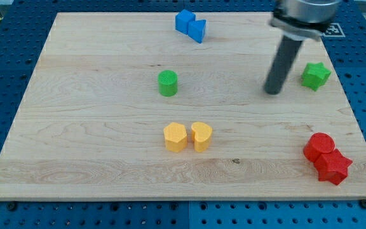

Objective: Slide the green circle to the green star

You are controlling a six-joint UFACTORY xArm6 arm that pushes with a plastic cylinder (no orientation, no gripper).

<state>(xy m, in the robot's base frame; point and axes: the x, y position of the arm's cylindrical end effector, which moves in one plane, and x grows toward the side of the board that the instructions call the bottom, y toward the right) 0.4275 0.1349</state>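
Note:
The green circle (168, 83) sits on the wooden board (94, 127), a little left of centre in the upper half. The green star (315, 76) lies near the view's right edge at about the same height. My tip (272, 91) rests on the board between them, close to the star's left side and far to the right of the circle, touching neither.
Two blue blocks (190, 26) sit together at the view's top centre. A yellow hexagon (175, 137) and a yellow heart (201, 136) stand side by side below the circle. A red circle (319, 146) and red star (334, 166) touch at the lower right corner.

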